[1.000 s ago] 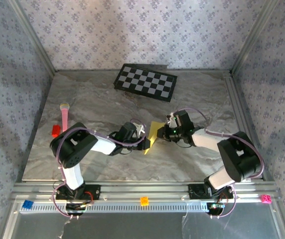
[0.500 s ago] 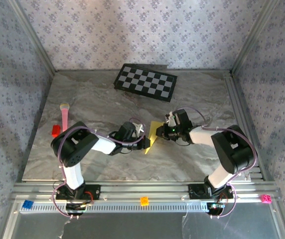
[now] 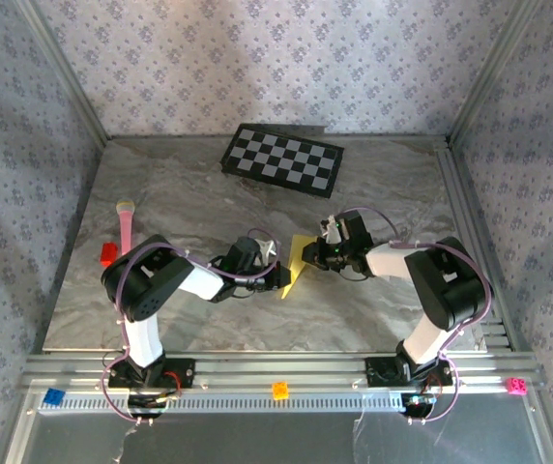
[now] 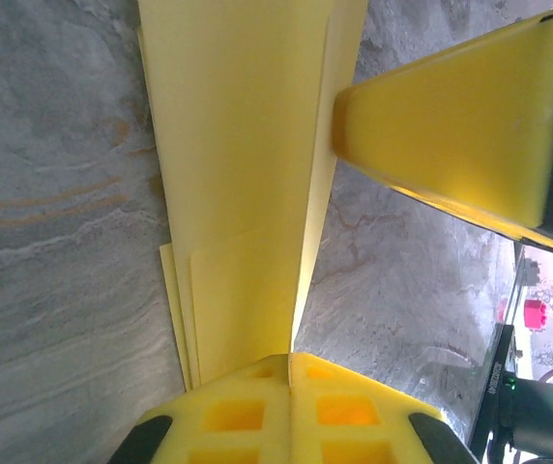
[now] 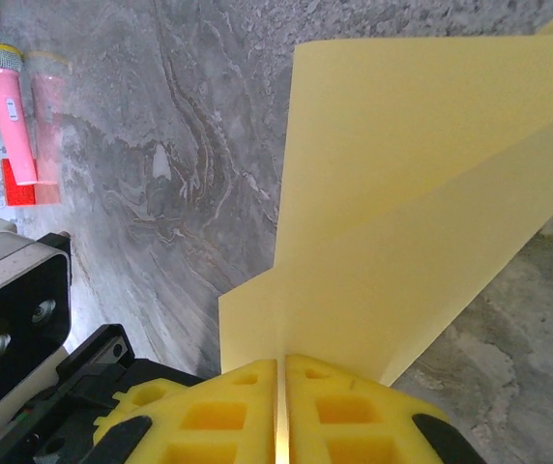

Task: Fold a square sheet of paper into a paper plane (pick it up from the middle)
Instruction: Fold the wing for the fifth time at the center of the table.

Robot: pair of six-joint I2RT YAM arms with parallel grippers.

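The yellow sheet of paper point(image 3: 299, 259) hangs between my two grippers over the middle of the table. It is folded lengthwise into layers, a narrow paper plane shape. My left gripper point(image 3: 281, 278) is shut on its near-left end. In the left wrist view the layered paper point(image 4: 247, 174) runs away from the closed left gripper point(image 4: 291, 360), and a right finger point(image 4: 460, 116) shows beyond it. My right gripper point(image 3: 313, 253) is shut on the far-right end. In the right wrist view the paper point(image 5: 422, 193) fans out from the pinched right gripper point(image 5: 281, 365).
A checkerboard point(image 3: 282, 159) lies at the back. A pink microphone point(image 3: 125, 227) and a red block point(image 3: 108, 253) sit at the left. Small blocks rest on the front rail: blue point(image 3: 54, 396), orange point(image 3: 279, 390), pink point(image 3: 515, 386).
The right arm's elbow has swung inward toward the left and back. Both grippers and the paper have stayed almost in place.
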